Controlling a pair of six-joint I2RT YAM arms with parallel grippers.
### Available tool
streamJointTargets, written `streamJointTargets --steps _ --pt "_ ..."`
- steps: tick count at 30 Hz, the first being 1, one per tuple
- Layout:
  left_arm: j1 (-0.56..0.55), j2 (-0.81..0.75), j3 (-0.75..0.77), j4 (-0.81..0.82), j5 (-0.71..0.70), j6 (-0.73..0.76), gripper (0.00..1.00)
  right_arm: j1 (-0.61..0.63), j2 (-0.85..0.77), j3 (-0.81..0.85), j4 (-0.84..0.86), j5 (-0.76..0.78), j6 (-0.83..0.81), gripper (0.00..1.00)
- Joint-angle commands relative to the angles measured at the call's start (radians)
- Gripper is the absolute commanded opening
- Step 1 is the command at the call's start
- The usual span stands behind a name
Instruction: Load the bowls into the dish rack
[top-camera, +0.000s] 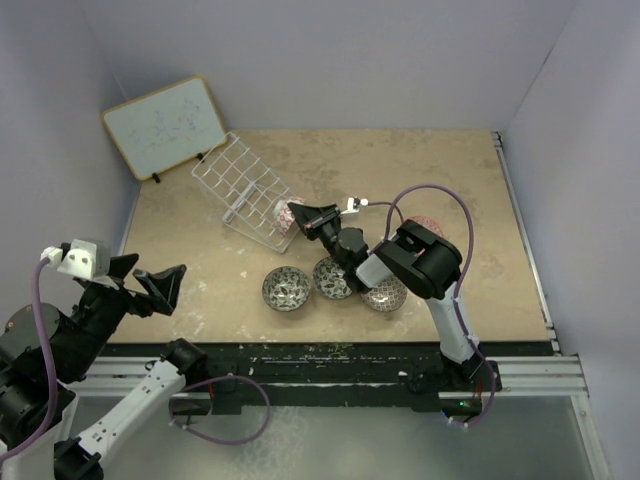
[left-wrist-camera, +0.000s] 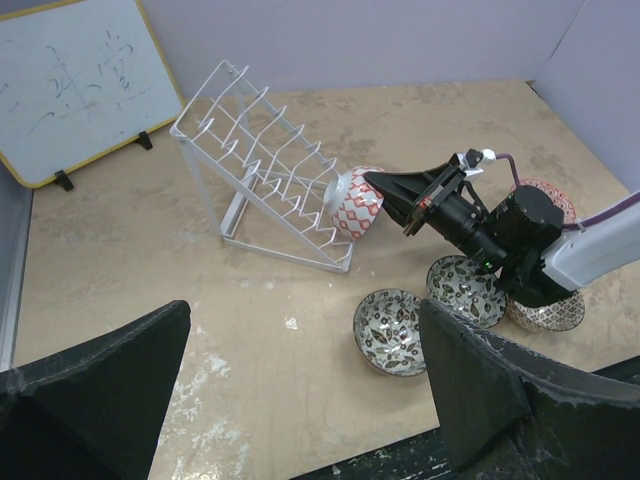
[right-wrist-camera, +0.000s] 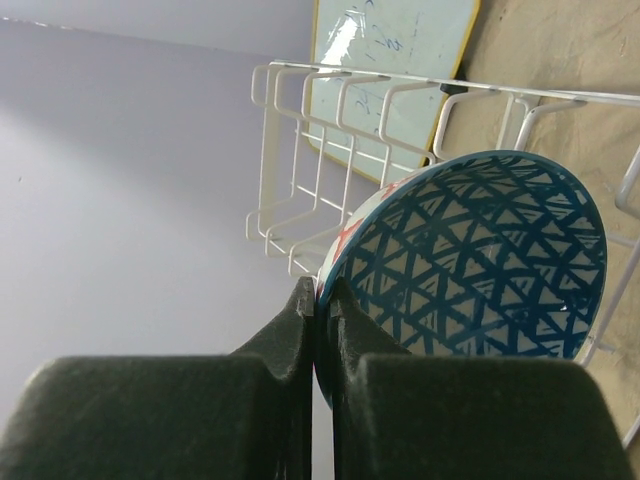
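Near edge of the mottled beige table (top-camera: 200, 250), left side: the matte black left gripper (top-camera: 148, 275), jaws spread wide and empty. Just beyond, mid-table, is a row of three round glazed ceramic bowls: a grey-and-white leaf-patterned bowl (left-wrist-camera: 390, 330), a second grey-and-white bowl (left-wrist-camera: 465, 290), and a reddish-brown bowl (left-wrist-camera: 545, 312). Farther, toward the right edge, a red-rimmed bowl (left-wrist-camera: 548, 193) is partly hidden by the right arm. The fifth bowl (right-wrist-camera: 480, 260), with a blue triangle lattice inside and red diamonds on white outside, stands on edge, its rim pinched by the closed right gripper (right-wrist-camera: 322, 300), at the lower end of the one dish rack (left-wrist-camera: 265, 150), a slanted white wire grid with hooked prongs. Far left corner: one wood-framed whiteboard (left-wrist-camera: 70, 80), propped up.
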Motion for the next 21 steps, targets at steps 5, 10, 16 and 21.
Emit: streamJointTargets --steps 5,10,16,21 --pt "-0.003 0.009 0.03 0.014 0.018 -0.001 0.99 0.006 -0.003 0.101 0.368 0.01 0.083 0.0" --pt "-0.003 0.009 0.042 0.003 0.007 0.001 0.99 0.007 -0.012 0.094 0.368 0.02 0.081 0.0" --pt "-0.003 0.004 0.028 0.005 0.01 -0.005 0.99 0.009 0.015 0.074 0.368 0.027 0.128 0.0" --pt "-0.003 0.004 0.013 0.013 0.011 -0.004 0.99 0.011 -0.017 0.037 0.368 0.035 0.092 0.0"
